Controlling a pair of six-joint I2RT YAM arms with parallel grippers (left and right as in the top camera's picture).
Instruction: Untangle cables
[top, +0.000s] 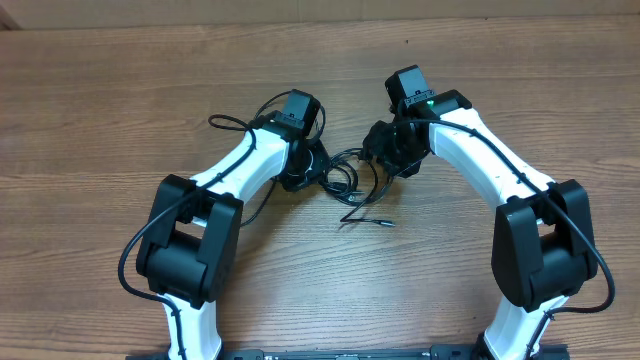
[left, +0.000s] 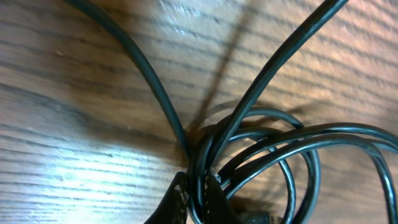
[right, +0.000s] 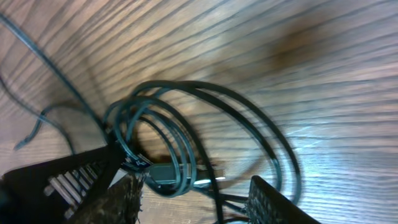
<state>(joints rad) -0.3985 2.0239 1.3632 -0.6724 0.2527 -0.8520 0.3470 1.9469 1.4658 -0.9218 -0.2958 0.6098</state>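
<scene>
Overhead, I see the cables (top: 350, 180) bunched between my grippers, the left gripper (left: 196, 200) clamped on strands at its fingertips, the right gripper (right: 193, 196) spread apart around them.

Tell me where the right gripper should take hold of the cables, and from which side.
I'd grip the cables where the loops bunch beside the plug body, not the wide outer arc. Bring the right gripper straight down, jaws across the strands: the coil lies flat on the table, and the left gripper pinches its opposite side.
</scene>
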